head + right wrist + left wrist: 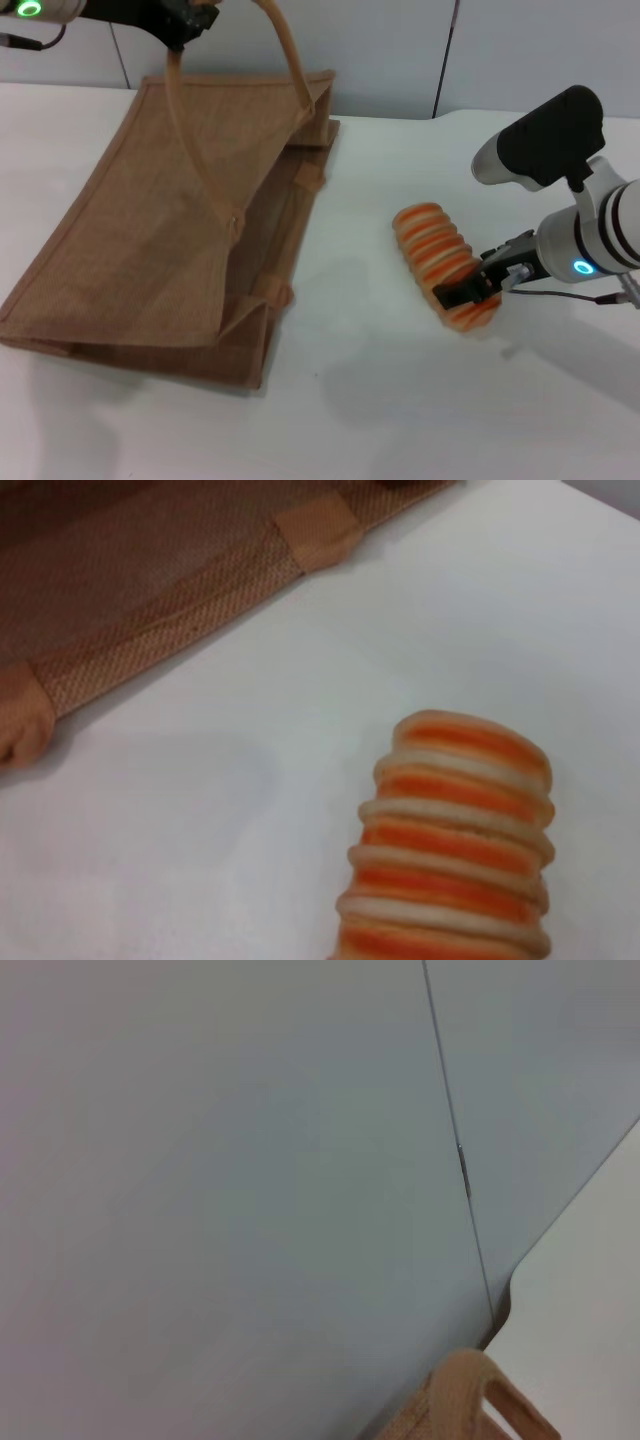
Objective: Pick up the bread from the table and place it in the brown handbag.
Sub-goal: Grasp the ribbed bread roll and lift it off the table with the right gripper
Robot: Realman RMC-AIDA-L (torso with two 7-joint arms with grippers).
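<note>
Head view: the bread point(440, 260) lies on the white desk point(400, 400), just to the right of the brown bag point(170, 230), not touching it. The right tool point(470, 292) is down at the loaf's near end, its dark fingers wide open around that end and not yet closed on it. The left tool point(180, 30) is up at the far left, pinching one strap handle point(285, 50) and holding it raised, so the bag's mouth gapes toward the bread.
</note>
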